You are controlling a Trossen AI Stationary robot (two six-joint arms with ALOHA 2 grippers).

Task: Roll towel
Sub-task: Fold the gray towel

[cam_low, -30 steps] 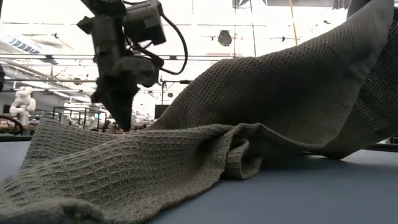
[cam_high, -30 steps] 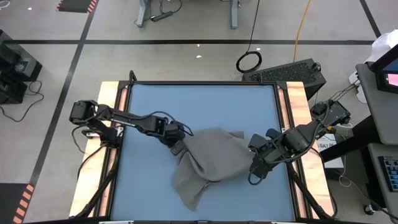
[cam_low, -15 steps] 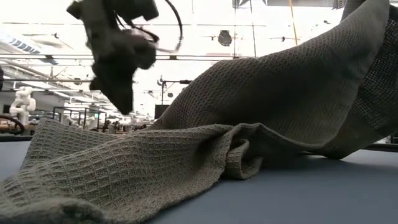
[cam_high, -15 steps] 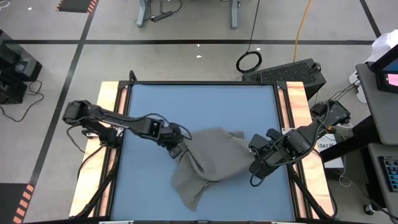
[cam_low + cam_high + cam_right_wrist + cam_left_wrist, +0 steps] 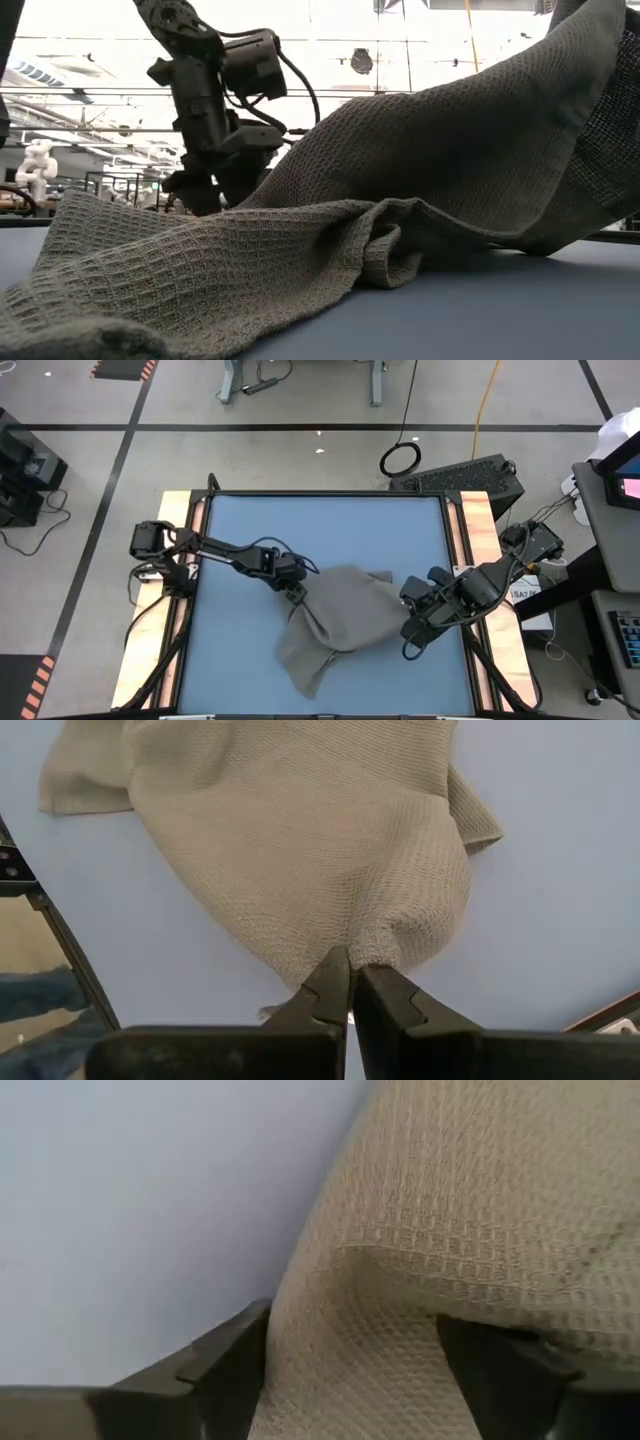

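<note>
Left gripper (image 5: pixel 293 586), at the towel's (image 5: pixel 335 622) left edge: its 2 fingers (image 5: pixel 215 1370) stand wide apart with a fold of the waffle-weave cloth lying between them; whether the pads touch the cloth cannot be told. Right gripper (image 5: pixel 408 610), at the towel's right edge: fingers pinched together on a bunched corner of the cloth, which hangs lifted from that grip toward the table (image 5: pixel 320 530). The towel lies crumpled on the blue tabletop, right of centre and toward the near edge, with 1 narrow end trailing toward the front. In the low view the raised cloth (image 5: pixel 450 150) fills most of the frame and hides the right gripper entirely; only the left gripper (image 5: pixel 215 185) shows behind the low folds, its fingertips partly hidden by the cloth. The left wrist view is filled by cloth (image 5: pixel 470 1250) and bare tabletop. Beside the table, a dark keyboard (image 5: pixel 460 477) rests on a desk to the right, and a coiled cable (image 5: pixel 400 458) lies beyond the far edge.
</note>
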